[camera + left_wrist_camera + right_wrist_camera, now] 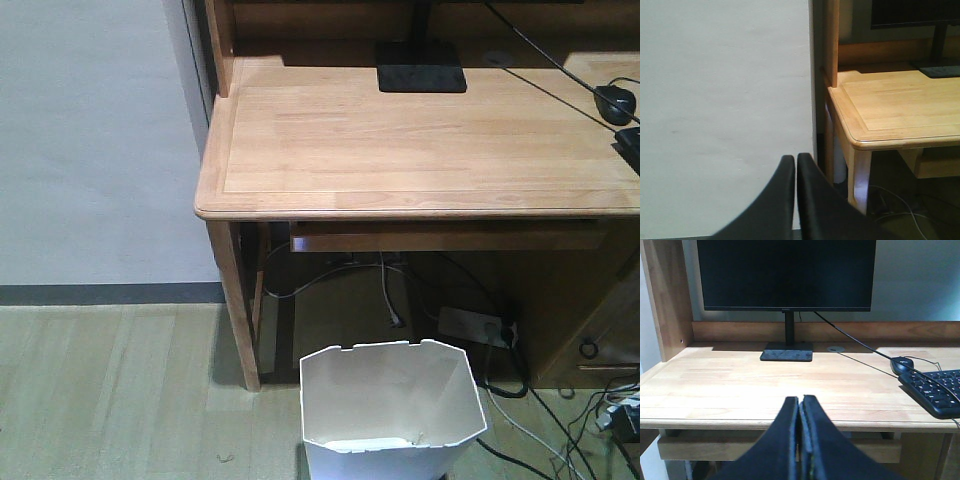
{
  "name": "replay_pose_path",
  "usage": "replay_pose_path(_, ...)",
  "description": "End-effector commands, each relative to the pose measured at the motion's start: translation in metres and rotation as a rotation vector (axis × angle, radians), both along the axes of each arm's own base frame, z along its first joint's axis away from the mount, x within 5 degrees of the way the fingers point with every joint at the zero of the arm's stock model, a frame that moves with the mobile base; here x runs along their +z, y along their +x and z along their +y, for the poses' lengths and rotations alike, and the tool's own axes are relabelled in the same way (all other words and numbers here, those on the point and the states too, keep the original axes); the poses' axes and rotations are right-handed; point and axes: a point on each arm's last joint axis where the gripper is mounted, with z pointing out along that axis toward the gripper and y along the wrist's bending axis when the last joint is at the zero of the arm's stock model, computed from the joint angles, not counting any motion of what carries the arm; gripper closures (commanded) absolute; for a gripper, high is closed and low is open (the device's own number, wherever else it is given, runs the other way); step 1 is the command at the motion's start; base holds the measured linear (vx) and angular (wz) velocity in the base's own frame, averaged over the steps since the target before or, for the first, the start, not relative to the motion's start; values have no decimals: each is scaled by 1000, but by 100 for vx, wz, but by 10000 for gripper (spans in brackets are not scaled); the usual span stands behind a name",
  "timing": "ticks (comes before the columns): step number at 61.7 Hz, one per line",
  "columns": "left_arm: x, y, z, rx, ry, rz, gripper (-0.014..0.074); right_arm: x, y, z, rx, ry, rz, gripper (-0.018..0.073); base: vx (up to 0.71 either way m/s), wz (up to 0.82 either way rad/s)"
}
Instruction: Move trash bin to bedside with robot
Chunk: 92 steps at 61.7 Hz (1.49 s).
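**Bin by the desk, both grippers closed**

In the front view I see the bin (392, 405) on the floor (110, 390) at the desk's (420, 140) front left corner, under the desktop's edge and just right of the leg. It is white and thin-walled and tapers toward its base. The inside is cream, and the rim is notched with cut corners. The bottom edge of the view cuts off its lower part. No grippers show in that view, so I cannot place the bin against either one.

The left gripper (795, 159) has its black fingers pressed together on nothing. A pale wall (725, 100) is ahead of it and the desk corner is ahead to its right.

The right gripper (800, 400) is also closed and empty. The desk's front edge lies just beyond its tips, the monitor (785, 272) is straight ahead, and the mouse (901, 365) and keyboard (935, 390) are ahead to its right.

A small mark on the monitor's lower bezel is too small to read.
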Motion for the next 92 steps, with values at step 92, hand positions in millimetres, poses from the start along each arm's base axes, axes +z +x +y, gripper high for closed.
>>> replay_pose_path(92, 0, 0, 0, -4, -4, -62, 603, 72, 91, 0, -4, 9, 283, 421, 0, 0)
